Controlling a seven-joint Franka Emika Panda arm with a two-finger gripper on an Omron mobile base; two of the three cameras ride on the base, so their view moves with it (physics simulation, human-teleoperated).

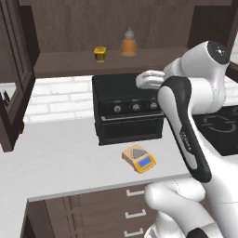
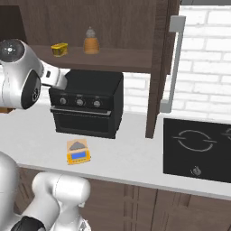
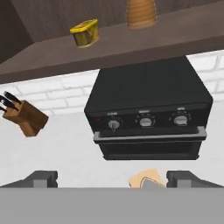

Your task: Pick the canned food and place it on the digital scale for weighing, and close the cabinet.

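Sitting on the open dark brown wooden cabinet's [image 1: 116, 62] shelf, small yellow can [image 1: 100, 54] beside orange bottle [image 1: 128, 43]. Black toaster oven [image 1: 128, 109] below. Tan-orange flat scale [image 1: 139, 158] on white counter [image 1: 60, 158]. Gripper [image 3: 111, 179] spread wide, apparently empty, above scale.
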